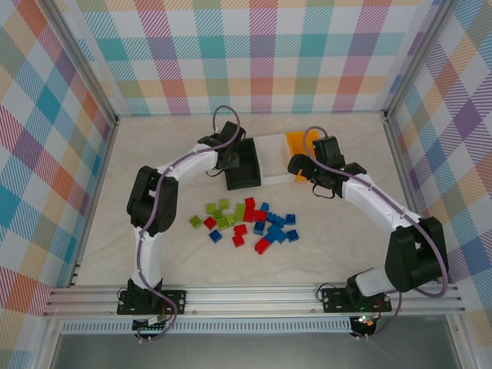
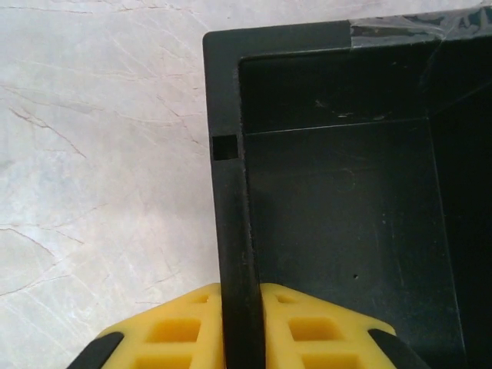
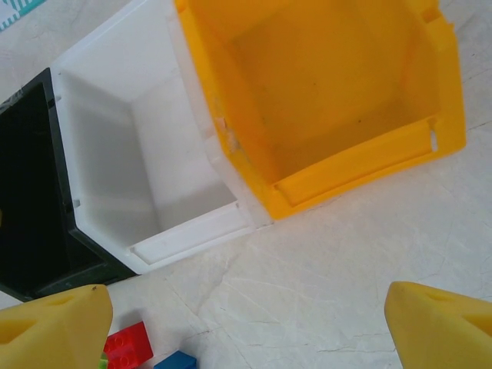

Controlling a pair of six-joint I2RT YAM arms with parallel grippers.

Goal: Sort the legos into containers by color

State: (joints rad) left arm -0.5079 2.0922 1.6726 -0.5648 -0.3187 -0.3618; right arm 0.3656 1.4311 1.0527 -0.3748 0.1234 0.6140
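Observation:
The containers stand in a row at the back of the table: a black bin [image 1: 246,167], a white bin [image 1: 271,154] and an orange-yellow bin [image 1: 297,144]. My left gripper [image 2: 242,327] is shut on the left wall of the black bin [image 2: 228,192], one yellow finger [image 2: 173,330] outside it and the other inside. My right gripper [image 3: 250,327] hangs open over bare table just in front of the white bin [image 3: 184,231] and the orange-yellow bin [image 3: 346,173]. All three bins look empty. The legos [image 1: 247,223] lie scattered mid-table in lime green, red and blue.
A red brick [image 3: 127,344] and a blue brick [image 3: 177,360] lie near my right gripper's left fingertip [image 3: 58,323]. Checked walls and metal rails [image 1: 254,300] enclose the table. Bare marbled surface stretches left of the black bin [image 2: 100,192].

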